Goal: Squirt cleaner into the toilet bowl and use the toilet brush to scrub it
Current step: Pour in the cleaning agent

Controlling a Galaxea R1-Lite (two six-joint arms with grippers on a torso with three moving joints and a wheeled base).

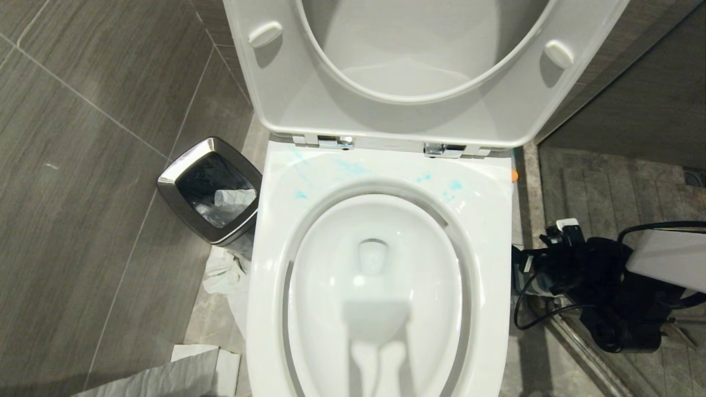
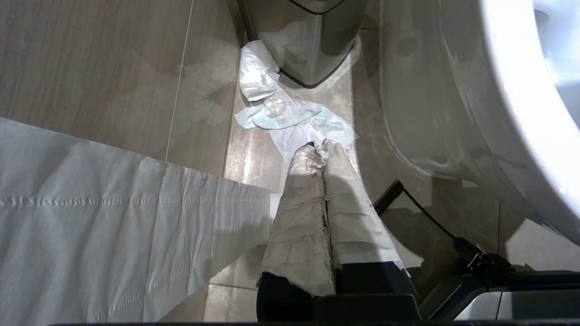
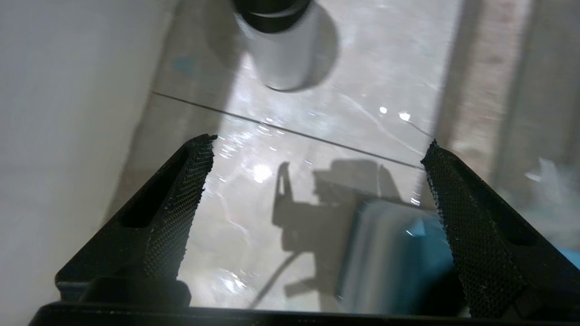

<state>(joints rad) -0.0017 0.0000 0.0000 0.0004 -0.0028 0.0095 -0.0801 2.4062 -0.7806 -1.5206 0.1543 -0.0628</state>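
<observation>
Toilet bowl: large white ceramic bowl, seat and lid raised upright behind it; bright blue smears lie on the rear rim near the hinges.
Right gripper: lowered beside the bowl's right flank, just above the glossy floor tiles; the right gripper shows its two dark textured fingers spread wide, with nothing between them.
Beyond the right jaws: a white cylindrical object with a dark top stands on the tile, well clear of the fingertips; whether it is the cleaner cannot be told.
Beneath the right jaws: a blue and grey striped holder sits close under one finger, blurred; no brush handle can be made out in it.
Beside the right jaws: the bowl's white outer wall runs along one side.
Left gripper: parked low at the bowl's left side; the left gripper has its cloth-wrapped fingers pressed together, holding nothing.
Ahead of the left jaws: crumpled tissue lies on the floor just past the tips, and the steel-rimmed waste bin stands beyond it.
Beside the left jaws: a long strip of white paper hangs by the wall.
Orange speck: a small orange spot shows at the bowl's right rear edge, too small to identify.
</observation>
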